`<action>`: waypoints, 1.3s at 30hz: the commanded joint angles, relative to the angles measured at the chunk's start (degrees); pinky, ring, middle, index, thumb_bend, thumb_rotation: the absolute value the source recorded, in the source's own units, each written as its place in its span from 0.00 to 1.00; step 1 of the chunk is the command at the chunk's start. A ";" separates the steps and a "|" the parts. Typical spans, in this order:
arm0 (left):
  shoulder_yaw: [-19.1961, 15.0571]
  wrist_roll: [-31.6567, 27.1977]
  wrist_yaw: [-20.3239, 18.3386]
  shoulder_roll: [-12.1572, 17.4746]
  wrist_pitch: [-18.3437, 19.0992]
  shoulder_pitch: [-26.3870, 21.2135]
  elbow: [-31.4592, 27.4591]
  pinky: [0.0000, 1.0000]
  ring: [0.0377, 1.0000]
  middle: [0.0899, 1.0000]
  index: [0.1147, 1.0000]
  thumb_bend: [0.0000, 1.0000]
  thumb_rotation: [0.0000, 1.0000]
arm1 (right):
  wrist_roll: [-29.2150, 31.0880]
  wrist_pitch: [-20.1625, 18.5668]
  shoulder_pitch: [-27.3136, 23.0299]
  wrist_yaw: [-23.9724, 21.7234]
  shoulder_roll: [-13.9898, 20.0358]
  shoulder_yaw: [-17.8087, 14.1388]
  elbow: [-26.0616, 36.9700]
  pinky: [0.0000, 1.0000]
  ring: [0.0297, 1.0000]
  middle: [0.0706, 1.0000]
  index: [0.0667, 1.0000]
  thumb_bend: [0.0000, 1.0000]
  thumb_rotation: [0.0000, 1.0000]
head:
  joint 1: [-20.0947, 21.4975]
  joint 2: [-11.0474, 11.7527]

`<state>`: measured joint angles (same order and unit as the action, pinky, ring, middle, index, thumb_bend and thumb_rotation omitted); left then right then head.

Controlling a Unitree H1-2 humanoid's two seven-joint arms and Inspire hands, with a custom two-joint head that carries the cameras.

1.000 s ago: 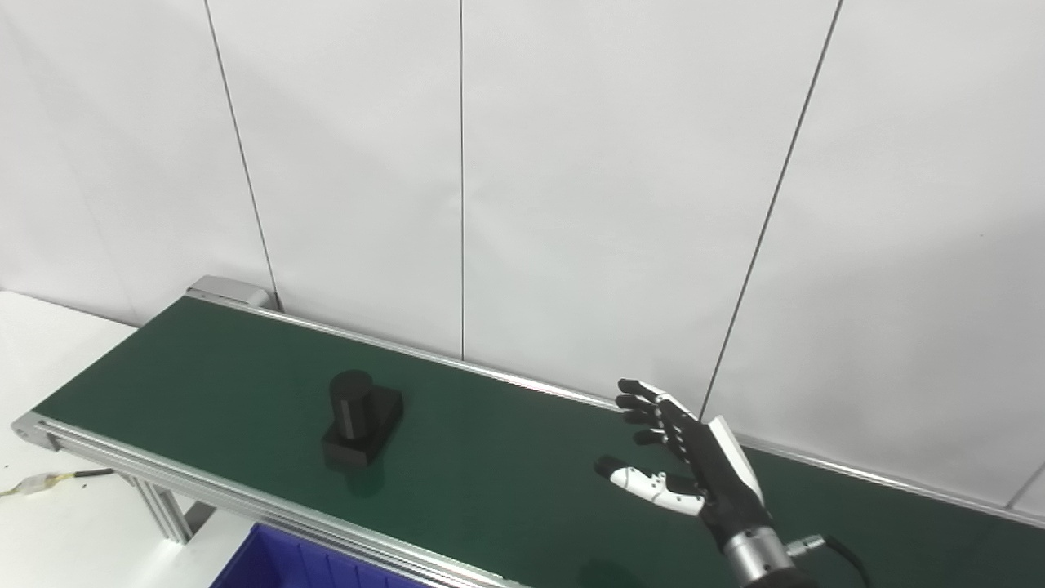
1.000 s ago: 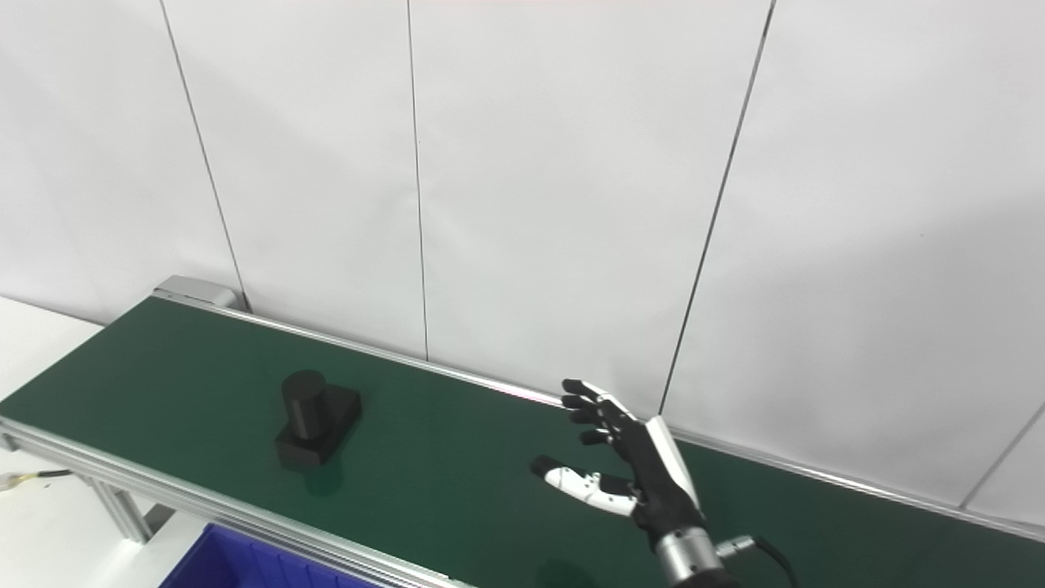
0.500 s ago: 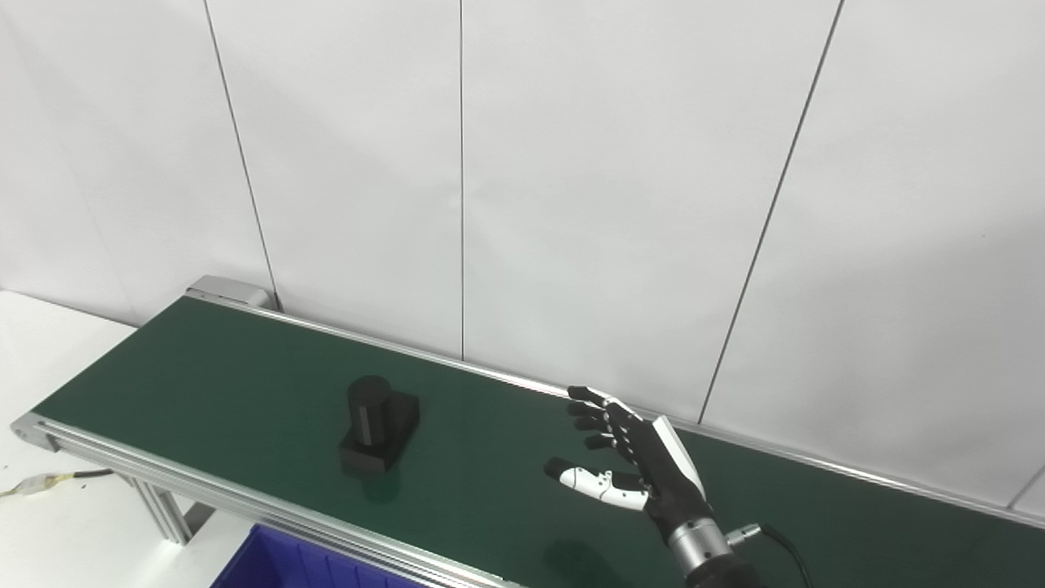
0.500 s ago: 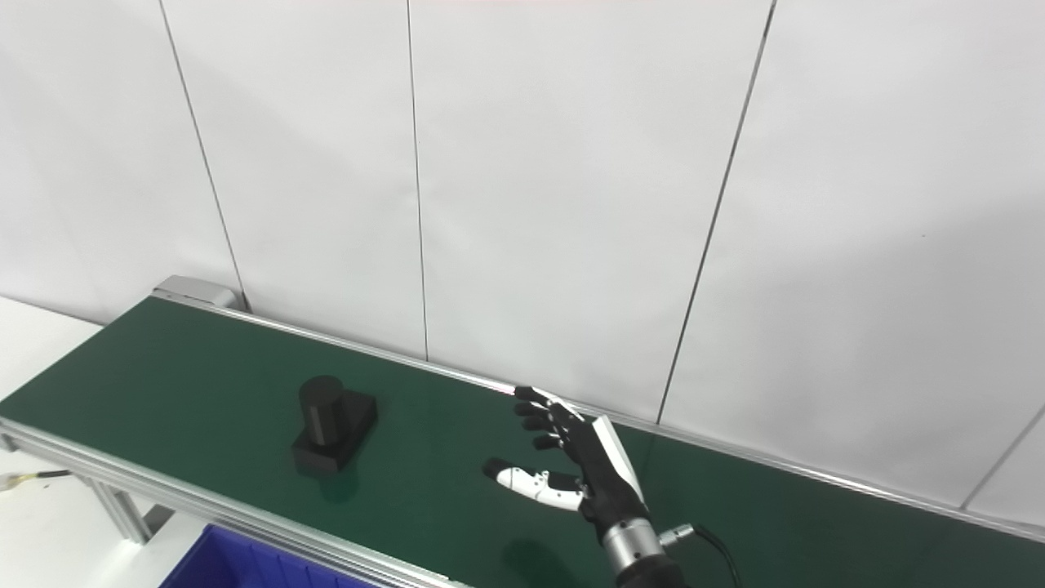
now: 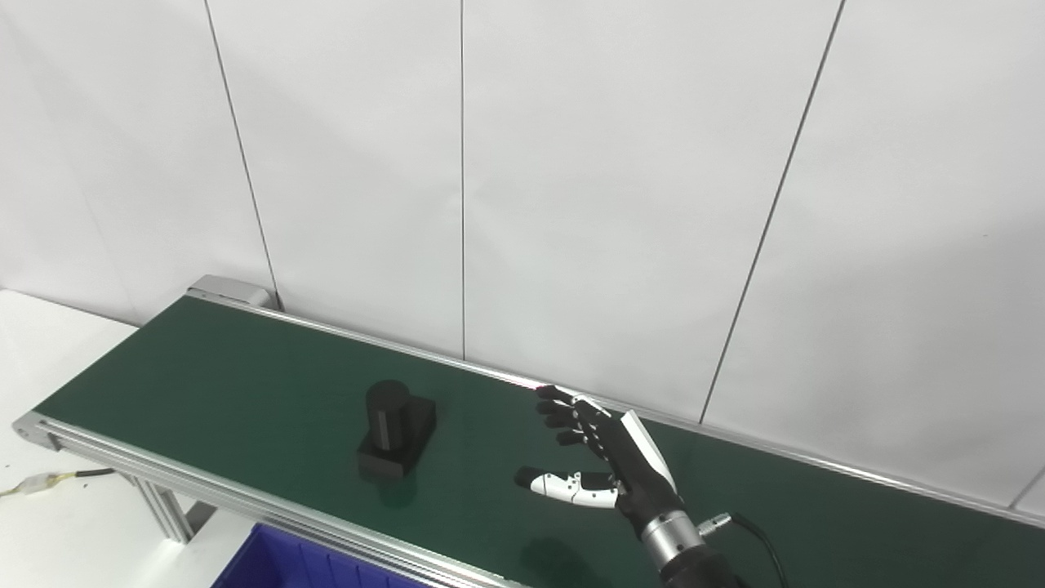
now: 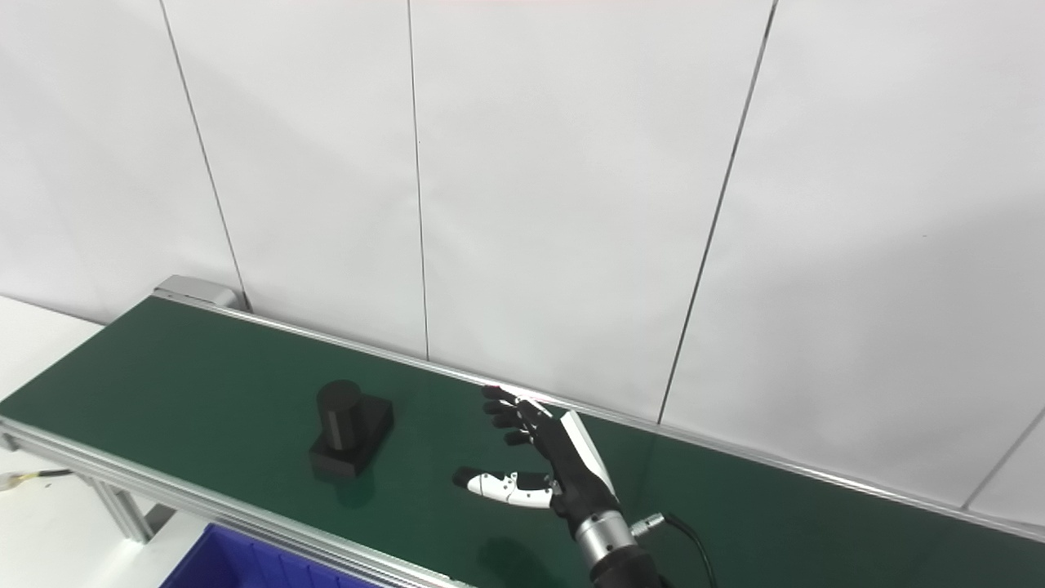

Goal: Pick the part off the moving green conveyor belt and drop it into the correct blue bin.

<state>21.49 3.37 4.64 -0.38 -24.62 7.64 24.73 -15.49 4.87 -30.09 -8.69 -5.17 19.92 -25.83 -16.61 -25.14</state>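
A black part (image 5: 395, 429), an upright cylinder on a rectangular base, stands on the green conveyor belt (image 5: 204, 367), left of middle. My right hand (image 5: 600, 461) hovers over the belt to the part's right, open and empty, thumb and fingers spread and pointing left at the part, with a gap of belt between them. The corner of a blue bin (image 5: 302, 563) shows below the belt's near rail. The same part (image 6: 349, 428) and right hand (image 6: 543, 461) show in the right eye view. My left hand is not in view.
The belt's aluminium rails (image 5: 245, 498) run along both edges, and its left end has a metal leg (image 5: 163, 506). A white panelled wall (image 5: 522, 180) stands close behind the belt. A cable with a yellowish connector (image 5: 37, 483) lies on the white surface at far left.
The part has ridden the belt to the right. My right hand has moved left along the belt toward it, staying open, so the gap between them has shrunk.
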 commanded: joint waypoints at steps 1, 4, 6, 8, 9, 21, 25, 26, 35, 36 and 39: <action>1.27 0.87 1.04 -0.68 -2.31 -0.26 -1.49 0.63 0.68 0.73 0.75 0.89 0.48 | -0.18 3.41 -3.37 0.43 -1.82 0.40 0.29 0.76 0.81 0.81 0.84 0.60 0.19 | -0.10 -0.14; 1.90 0.90 1.52 -0.75 -2.31 -0.36 -1.41 0.63 0.68 0.73 0.75 0.90 0.48 | -0.59 4.05 -4.07 0.59 -2.22 0.78 -1.40 0.74 0.80 0.81 0.84 0.61 0.17 | -0.29 -0.14; 2.50 1.13 2.11 -0.65 -2.31 -0.44 -1.37 0.63 0.68 0.73 0.75 0.90 0.48 | -1.01 4.68 -4.89 0.80 -2.57 1.05 -3.34 0.74 0.80 0.81 0.84 0.61 0.18 | -0.49 -0.21; 3.00 1.51 2.93 -0.55 -2.31 -0.49 -1.32 0.63 0.68 0.72 0.75 0.90 0.49 | -1.42 5.43 -5.97 1.15 -3.11 1.24 -5.82 0.73 0.79 0.81 0.84 0.62 0.18 | -0.59 -0.17; 3.20 1.56 3.22 -0.53 -2.31 -0.52 -1.29 0.63 0.68 0.73 0.75 0.90 0.49 | -1.55 5.71 -6.54 1.24 -3.38 1.30 -7.06 0.74 0.80 0.80 0.84 0.62 0.18 | -0.63 -0.17; 5.99 1.83 6.84 -0.10 -2.31 -1.00 -0.92 0.61 0.68 0.72 0.75 0.90 0.49 | -1.43 9.22 -12.39 2.26 -5.84 0.37 -19.01 0.75 0.81 0.81 0.84 0.66 0.22 | -1.01 -0.32; 6.48 1.92 7.35 -0.02 -2.31 -0.94 -1.05 0.62 0.68 0.72 0.75 0.90 0.49 | -1.51 9.79 -13.42 2.65 -6.08 0.03 -21.48 0.76 0.82 0.81 0.84 0.66 0.22 | -0.86 -0.42; 6.63 1.99 7.59 0.02 -2.31 -0.94 -1.07 0.61 0.68 0.72 0.75 0.90 0.49 | -1.56 10.01 -13.69 2.81 -6.14 -0.02 -22.15 0.76 0.82 0.81 0.84 0.66 0.21 | -0.84 -0.44; 7.31 1.51 7.85 0.35 -2.31 -0.93 -1.28 0.62 0.69 0.73 0.75 0.91 0.50 | -1.51 12.23 -15.64 4.35 -6.66 -0.81 -27.56 0.75 0.81 0.81 0.84 0.67 0.20 | -0.98 -0.42; 7.32 1.49 7.80 0.36 -2.31 -0.88 -1.30 0.62 0.69 0.73 0.75 0.91 0.50 | -1.50 12.48 -15.82 4.53 -6.72 -0.93 -28.05 0.75 0.81 0.81 0.84 0.67 0.19 | -1.07 -0.32; 7.59 1.67 8.00 0.49 -2.31 -0.92 -1.32 0.62 0.70 0.74 0.74 0.90 0.50 | -1.83 13.38 -16.48 5.53 -6.79 -1.05 -29.57 0.74 0.81 0.81 0.84 0.68 0.18 | -1.06 -0.26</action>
<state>27.75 4.27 13.00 0.53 -24.62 7.33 24.77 -17.61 14.64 -42.86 -4.35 -10.34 19.25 -56.13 -17.58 -25.40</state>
